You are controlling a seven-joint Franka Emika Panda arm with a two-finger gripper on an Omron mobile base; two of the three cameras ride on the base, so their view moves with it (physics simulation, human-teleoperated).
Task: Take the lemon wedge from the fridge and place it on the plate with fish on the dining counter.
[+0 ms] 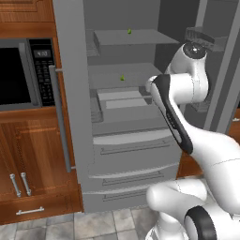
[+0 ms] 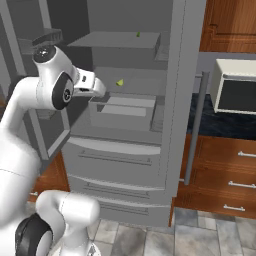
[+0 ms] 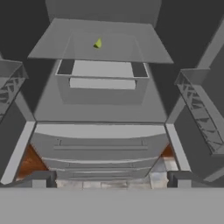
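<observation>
The fridge [image 1: 75,117] stands with both doors swung open, showing grey shelves and drawers. The lemon wedge [image 3: 98,43], tiny and yellow-green, lies on the middle shelf [image 1: 122,78] [image 2: 120,82] above a grey crisper box. My gripper [image 3: 111,179] is open and holds nothing. It faces into the fridge, still well short of the wedge and no lower than it. In the right base view my hand [image 2: 95,86] hovers just left of the shelf. The plate and the dining counter are out of view.
A second small green item [image 1: 130,31] sits on the top shelf. Door bins [image 3: 199,109] flank the opening on both sides. A black microwave [image 1: 21,75] sits in wooden cabinets to the left, and a pale appliance [image 2: 232,90] stands on a dark counter to the right.
</observation>
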